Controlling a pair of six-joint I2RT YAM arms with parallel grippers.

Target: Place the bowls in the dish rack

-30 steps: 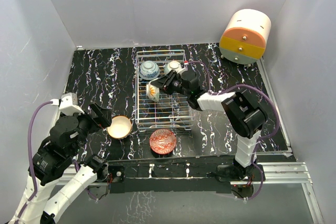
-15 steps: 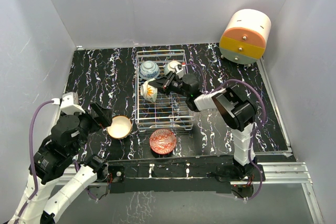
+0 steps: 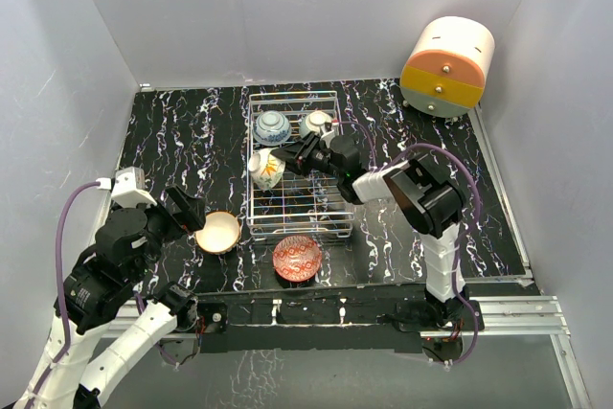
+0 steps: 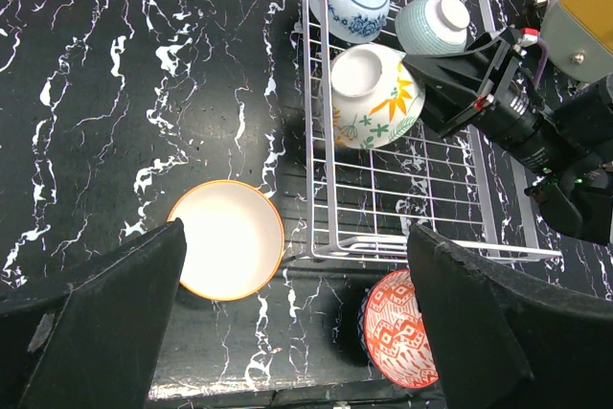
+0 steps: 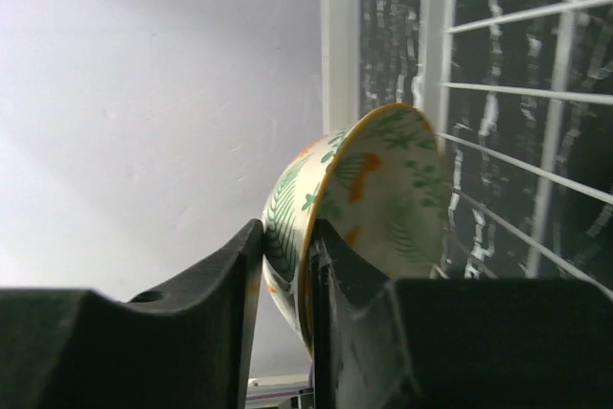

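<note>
Got the glossy leafy bowl tipped up on edge, pale underside and foot ring showing, over the left half of the white wire dish rack, mid-table toward the far edge. Clamped by its thin rim in the right gripper, one black padded finger inside, one outside. Also got a blue-patterned bowl and a pale mint bowl upside down, side by side at the rack's far end. Outside the rack, toward the near edge: smooth cream bowl with a tan rim, plus a red patterned bowl, both upright on the black white-veined marble tabletop. Left gripper spread wide, gripping nothing, just beside the cream bowl
</note>
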